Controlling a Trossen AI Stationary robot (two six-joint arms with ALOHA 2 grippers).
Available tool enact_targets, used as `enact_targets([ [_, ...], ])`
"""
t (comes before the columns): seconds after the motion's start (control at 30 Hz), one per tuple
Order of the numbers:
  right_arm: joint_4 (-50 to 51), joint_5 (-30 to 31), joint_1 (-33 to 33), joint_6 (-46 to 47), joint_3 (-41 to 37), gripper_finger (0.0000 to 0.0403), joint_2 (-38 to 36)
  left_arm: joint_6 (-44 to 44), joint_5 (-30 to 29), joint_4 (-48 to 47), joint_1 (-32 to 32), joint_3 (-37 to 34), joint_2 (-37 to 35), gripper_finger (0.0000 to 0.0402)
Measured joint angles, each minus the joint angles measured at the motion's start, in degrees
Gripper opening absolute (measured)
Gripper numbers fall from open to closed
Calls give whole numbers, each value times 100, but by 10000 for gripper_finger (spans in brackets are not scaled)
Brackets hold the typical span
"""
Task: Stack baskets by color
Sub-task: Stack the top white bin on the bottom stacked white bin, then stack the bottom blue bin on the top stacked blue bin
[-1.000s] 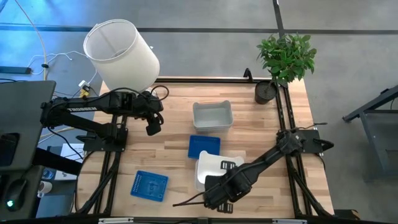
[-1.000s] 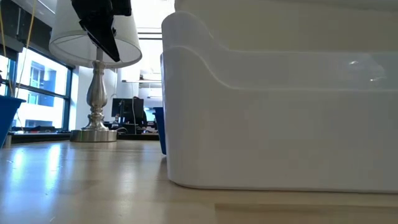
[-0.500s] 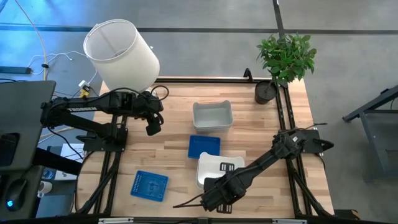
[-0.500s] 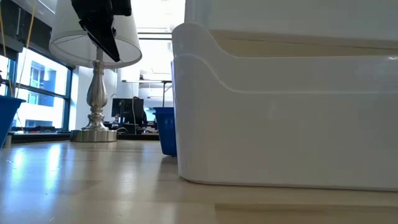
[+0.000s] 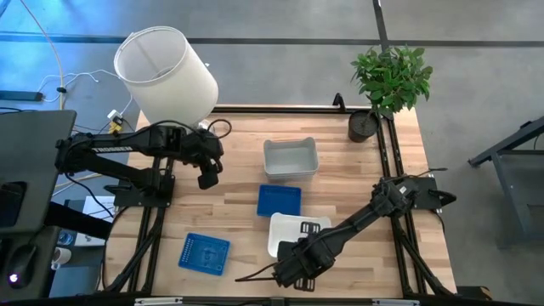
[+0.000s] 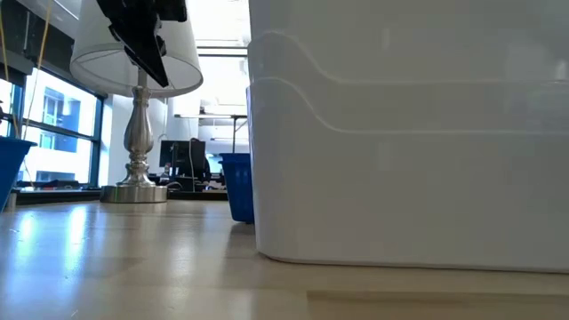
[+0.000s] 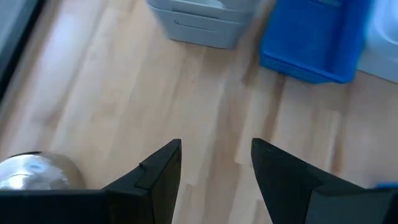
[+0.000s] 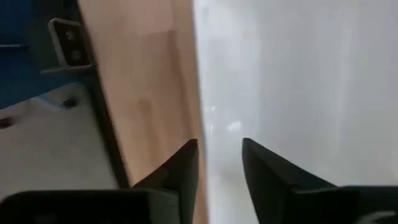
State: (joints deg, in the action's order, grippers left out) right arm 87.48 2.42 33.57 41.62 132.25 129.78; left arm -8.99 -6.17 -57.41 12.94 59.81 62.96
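High view, white basket stack (image 5: 289, 231) near the desk's (image 5: 238, 153) front edge, right end effector (image 5: 293, 270) just beside it with fingers apart, blue basket (image 5: 280, 200) and clear-grey basket (image 5: 290, 159) behind, another blue basket (image 5: 205, 253) front-left, left end effector (image 5: 206, 174) apart, hovering by the lampshade (image 5: 166, 72).

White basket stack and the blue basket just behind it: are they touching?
Cannot tell. In the high view the white basket stack abuts the blue basket edge to edge with no wood between, but overlap could hide a gap.

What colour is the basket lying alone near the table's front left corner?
Blue, with a perforated bottom; the high view shows it best.
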Motion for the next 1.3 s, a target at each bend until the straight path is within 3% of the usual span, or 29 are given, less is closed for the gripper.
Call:
enact_targets([
  [0.1, -2, -256, -56, 325, 0, 130, 0, 13, 164, -94, -129, 0, 0, 180],
  [0.37, 11, -123, -112, 156, 0, 133, -2, 14, 162, -610, -761, 0, 0, 180],
  [0.6, 17, 411, -177, 29, 0, 133, -2, -329, 219, -800, -1713, 0, 0, 180],
  [0.87, -8, 1213, -172, -382, 6, 133, -80, -957, 375, -804, -2984, 0, 0, 180],
  [1.3, 127, 3456, -204, -1259, 273, 132, -844, -1942, 12, -494, -4433, 0, 380, 180],
])
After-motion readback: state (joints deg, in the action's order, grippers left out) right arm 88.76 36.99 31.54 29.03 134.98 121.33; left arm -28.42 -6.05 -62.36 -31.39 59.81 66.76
